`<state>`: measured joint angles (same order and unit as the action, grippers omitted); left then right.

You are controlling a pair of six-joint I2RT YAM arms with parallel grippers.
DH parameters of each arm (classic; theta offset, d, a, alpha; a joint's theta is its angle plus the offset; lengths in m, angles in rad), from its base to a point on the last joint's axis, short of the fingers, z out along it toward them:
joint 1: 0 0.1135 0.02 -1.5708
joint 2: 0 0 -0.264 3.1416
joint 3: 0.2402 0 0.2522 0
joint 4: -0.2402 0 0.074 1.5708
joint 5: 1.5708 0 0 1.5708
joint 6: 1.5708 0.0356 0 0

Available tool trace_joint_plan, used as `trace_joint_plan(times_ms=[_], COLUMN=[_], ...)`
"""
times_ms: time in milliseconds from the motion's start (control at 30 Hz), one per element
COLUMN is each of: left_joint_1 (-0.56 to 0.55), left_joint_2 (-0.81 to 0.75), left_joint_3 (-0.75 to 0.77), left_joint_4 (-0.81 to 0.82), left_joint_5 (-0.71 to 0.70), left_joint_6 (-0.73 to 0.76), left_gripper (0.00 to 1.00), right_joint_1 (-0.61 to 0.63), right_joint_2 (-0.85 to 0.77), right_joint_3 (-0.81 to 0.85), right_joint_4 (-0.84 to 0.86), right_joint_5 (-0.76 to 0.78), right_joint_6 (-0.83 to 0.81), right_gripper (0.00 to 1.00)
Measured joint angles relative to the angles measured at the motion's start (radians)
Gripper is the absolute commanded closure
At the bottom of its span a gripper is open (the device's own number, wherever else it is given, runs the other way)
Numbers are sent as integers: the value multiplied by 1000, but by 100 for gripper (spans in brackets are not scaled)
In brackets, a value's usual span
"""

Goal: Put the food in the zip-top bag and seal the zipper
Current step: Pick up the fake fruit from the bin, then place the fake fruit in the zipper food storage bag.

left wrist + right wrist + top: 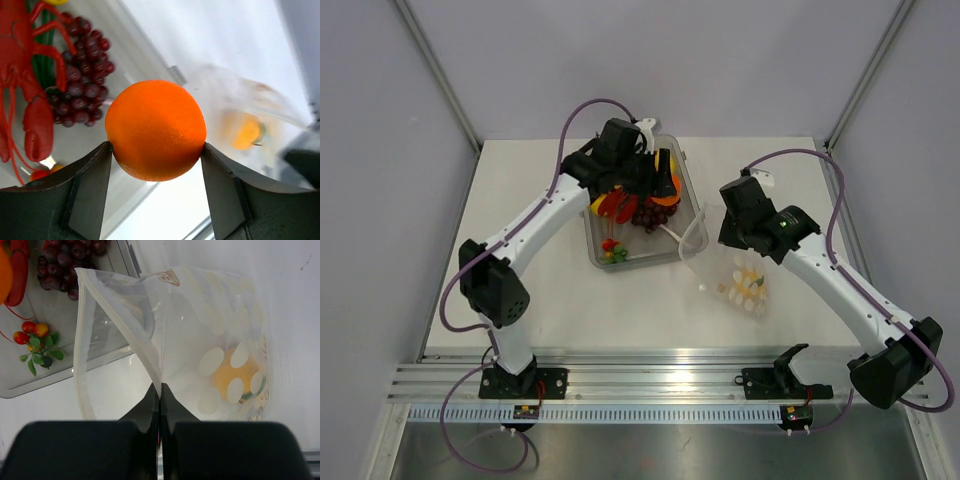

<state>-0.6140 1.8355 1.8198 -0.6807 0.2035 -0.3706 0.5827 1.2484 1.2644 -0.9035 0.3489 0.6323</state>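
Observation:
My left gripper [156, 145] is shut on the orange [155, 130] and holds it above the right part of the clear tray [640, 262]; it also shows in the top view [663, 185]. Purple grapes [80, 85] lie in the tray below it. My right gripper [160, 390] is shut on the mouth edge of the zip-top bag [215, 320], holding the mouth open toward the tray. The zipper [80, 345] runs along that mouth as a pale strip. A yellow piece of food [227, 377] lies inside the bag. In the top view the bag [740, 282] lies right of the tray, below the right gripper [712, 238].
A red toy lobster [22, 75] and a small bunch of red and yellow fruits with green leaves [36, 340] lie in the tray. Grey walls close off the table's back and sides. The arm bases stand on a rail [650, 385] at the near edge.

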Motion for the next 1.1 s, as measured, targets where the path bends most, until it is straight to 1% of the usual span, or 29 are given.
trace_joint_plan(times_ms=[133,267,433,533,567,600,633,667,700,933,1100], left_joint_1=[-11,-29,-65,-94,-105,-113,-122,-127,-128,-135,-145], left_joint_2=[-103,-158,-162,-135,-121,-105,-91,-80,-72,-59,-105], left_joint_3=[-48,-99,-164,-173,-173,-173,-173,-173,-173,-171,-171], left_joint_4=[45,74,111,119,129,137,141,140,138,131,61], left_joint_5=[71,145,201,223,228,233,237,237,238,254,248], left_joint_6=[-39,-78,-120,-142,-150,-157,-161,-164,-163,-158,-109], left_gripper=[66,66,66,65,53,44,32,8,1,1,1], right_joint_1=[0,0,0,0,0,0,0,-1,-3,-2,-1], right_joint_2=[50,75,76,74,72,70,68,66,64,53,50], right_joint_3=[5,6,29,44,45,45,45,45,45,43,27], right_joint_4=[32,62,70,76,78,77,76,68,61,71,76], right_joint_5=[-19,-40,-54,-55,-55,-56,-54,-52,-53,-63,-64], right_joint_6=[-8,-10,-11,-11,-11,-10,-13,-14,-13,-6,-3], right_gripper=[100,100,100,100,100,100,100,100,100,100,100])
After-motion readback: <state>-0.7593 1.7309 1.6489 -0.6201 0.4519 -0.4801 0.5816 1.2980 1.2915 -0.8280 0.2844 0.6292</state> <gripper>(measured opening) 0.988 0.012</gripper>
